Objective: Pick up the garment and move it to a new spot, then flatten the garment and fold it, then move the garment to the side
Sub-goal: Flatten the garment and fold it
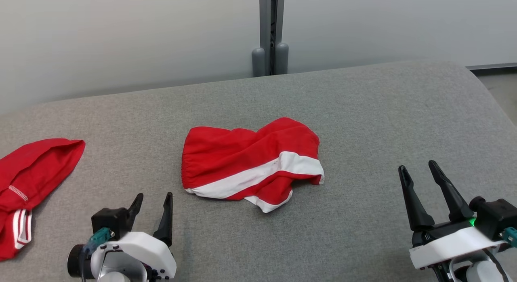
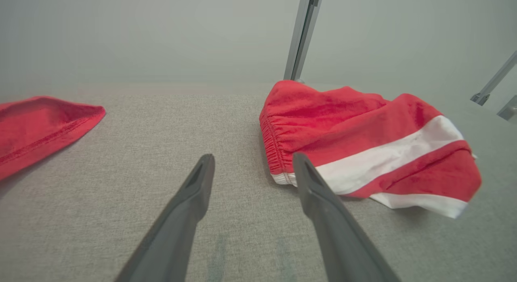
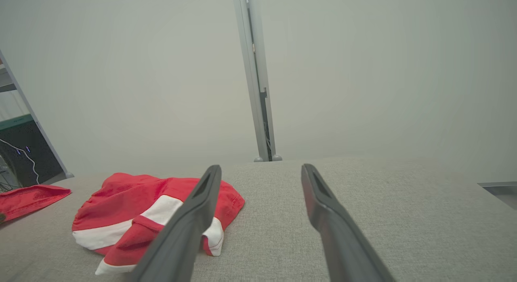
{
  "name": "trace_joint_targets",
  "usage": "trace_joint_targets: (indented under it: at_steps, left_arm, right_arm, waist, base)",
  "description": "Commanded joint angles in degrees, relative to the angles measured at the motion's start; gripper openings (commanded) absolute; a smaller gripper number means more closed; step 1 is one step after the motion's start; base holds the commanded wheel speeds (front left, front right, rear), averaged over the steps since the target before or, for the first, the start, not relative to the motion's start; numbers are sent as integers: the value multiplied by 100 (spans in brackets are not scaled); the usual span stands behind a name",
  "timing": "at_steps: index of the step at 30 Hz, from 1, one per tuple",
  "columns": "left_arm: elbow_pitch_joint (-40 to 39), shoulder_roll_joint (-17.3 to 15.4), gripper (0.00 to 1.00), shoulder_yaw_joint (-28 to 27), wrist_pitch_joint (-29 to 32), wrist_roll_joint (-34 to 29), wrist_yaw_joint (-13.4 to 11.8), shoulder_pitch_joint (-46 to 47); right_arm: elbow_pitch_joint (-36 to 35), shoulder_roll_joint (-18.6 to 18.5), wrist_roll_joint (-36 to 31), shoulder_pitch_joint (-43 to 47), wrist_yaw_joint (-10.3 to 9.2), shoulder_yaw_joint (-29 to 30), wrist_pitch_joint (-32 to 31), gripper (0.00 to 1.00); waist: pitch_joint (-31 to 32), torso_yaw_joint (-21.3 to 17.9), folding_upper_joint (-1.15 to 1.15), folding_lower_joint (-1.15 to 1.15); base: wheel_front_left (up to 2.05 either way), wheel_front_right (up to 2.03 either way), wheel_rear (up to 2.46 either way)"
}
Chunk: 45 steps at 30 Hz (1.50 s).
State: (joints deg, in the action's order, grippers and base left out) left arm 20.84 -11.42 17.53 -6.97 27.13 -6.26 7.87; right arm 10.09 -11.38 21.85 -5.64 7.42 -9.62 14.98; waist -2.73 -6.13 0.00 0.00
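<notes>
Garment point(image 1: 250, 160) lies between left pincer point(image 1: 154, 195) and right pincer point(image 1: 417, 165), untouched; both spread, empty.

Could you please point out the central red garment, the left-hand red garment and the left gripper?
central red garment point(image 1: 242, 156), head view, red cloth above the white stripe
left-hand red garment point(image 1: 38, 165), head view, its upper fold
left gripper point(image 1: 154, 194), head view, midway between its fingertips

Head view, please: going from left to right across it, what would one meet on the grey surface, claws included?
In order: red side garment → left claw, open → crumpled red-and-white garment → right claw, open.
</notes>
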Motion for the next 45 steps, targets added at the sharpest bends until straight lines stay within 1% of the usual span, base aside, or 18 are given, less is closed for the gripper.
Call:
trace_joint_targets:
  at_steps: [1, 3, 7, 13, 18, 20, 24, 29, 34, 35, 36, 37, 38, 39, 45]
  left_arm:
    - [137, -1, 100, 8, 77, 50, 83, 188]
    - [250, -6, 100, 24, 132, 60, 115, 264]
    - [793, -9, 100, 109, 353, 81, 215, 598]
    - [1491, 24, 100, 138, 601, 275, 534, 1057]
    - [1919, -35, 100, 112, 838, 423, 772, 1429]
    - [2076, -103, 100, 156, 927, 385, 830, 1571]
    - [2365, -110, 100, 237, 1095, 452, 993, 1795]
    - [2540, -73, 100, 361, 959, 442, 1175, 2015]
    - [2641, -72, 100, 455, 646, 333, 1214, 2209]
    - [2666, -66, 89, 469, 596, 315, 1219, 2224]
    - [2689, -55, 58, 486, 555, 301, 1222, 2237]
    - [2712, -38, 34, 500, 518, 303, 1219, 2257]
    - [2728, -23, 4, 513, 498, 293, 1221, 2282]
    - [2743, -11, 0, 526, 469, 285, 1221, 2301]
    - [2793, 41, 0, 607, 342, 270, 1233, 2300]
  right_arm:
    - [9, -54, 49, -97, 13, 11, 26, 100]
    - [10, -57, 48, -113, 13, 10, 26, 100]
    - [6, -46, 72, -188, 13, -2, 26, 100]
    - [-22, -51, 94, -329, 13, 27, 26, 100]
    - [-50, -19, 124, -446, 13, 11, 26, 100]
    - [-52, -4, 128, -464, 13, 3, 26, 100]
    - [-37, 2, 134, -523, 13, -5, 26, 100]
    - [-41, 10, 141, -573, 13, -3, 26, 100]
    - [-43, 26, 135, -566, 13, -7, 26, 100]
    - [-36, 31, 136, -567, 13, -5, 26, 100]
    - [-29, 33, 139, -567, 13, -2, 26, 100]
    - [-23, 36, 136, -565, 13, -2, 26, 100]
    - [-19, 41, 131, -559, 13, -1, 26, 100]
    - [-16, 46, 124, -552, 13, -1, 26, 100]
    - [14, 56, 102, -487, 13, 11, 26, 100]
  waist:
    - [-69, -69, 0, 0]
    - [-97, -97, 0, 0]
    - [-223, -233, 0, 0]
    - [-433, -414, 0, 0]
    - [-597, -557, 0, 0]
    - [-643, -599, 0, 0]
    - [-715, -667, 0, 0]
    - [-780, -726, 0, 0]
    - [-804, -745, 0, 0]
    - [-802, -745, 0, 0]
    - [-799, -742, 0, 0]
    - [-794, -738, 0, 0]
    - [-788, -733, 0, 0]
    - [-779, -725, 0, 0]
    - [-685, -639, 0, 0]
  base:
    - [0, 0, 0]
    - [0, 0, 0]
    - [0, 0, 0]
    - [0, 0, 0]
    - [0, 0, 0]
    - [0, 0, 0]
    - [0, 0, 0]
    - [0, 0, 0]
    - [0, 0, 0]
    - [0, 0, 0]
    - [0, 0, 0]
    - [0, 0, 0]
    - [0, 0, 0]
    - [0, 0, 0]
    - [0, 0, 0]
